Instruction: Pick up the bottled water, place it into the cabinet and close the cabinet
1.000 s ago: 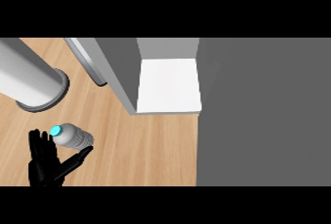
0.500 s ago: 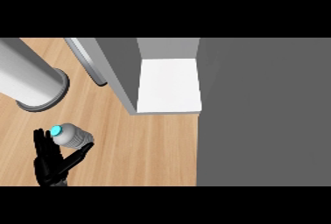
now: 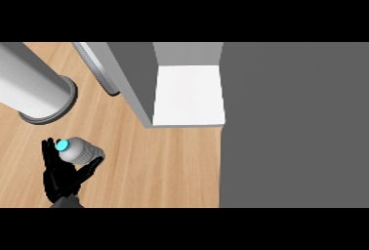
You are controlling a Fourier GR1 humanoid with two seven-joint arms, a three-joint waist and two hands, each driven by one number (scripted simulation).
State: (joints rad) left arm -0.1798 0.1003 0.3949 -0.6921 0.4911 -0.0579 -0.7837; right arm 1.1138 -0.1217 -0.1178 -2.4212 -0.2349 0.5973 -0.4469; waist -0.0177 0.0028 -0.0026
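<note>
Since a second ago, crept slightly closer: left hand [image 3: 63,175], fingers spread apart beside the bottled water [image 3: 79,150] near the counter's [image 3: 166,166] left edge. Best wrapped fully before lifting toward the open cabinet [image 3: 189,95].

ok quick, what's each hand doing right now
Left hand: fingers and thumb on either side of the bottle, not clearly closed on it; cannot be told.
Right hand: not in view.

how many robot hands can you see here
1: a black hand at the lower left, open beside the bottled water on the wooden counter. The other hand is out of view.
</note>
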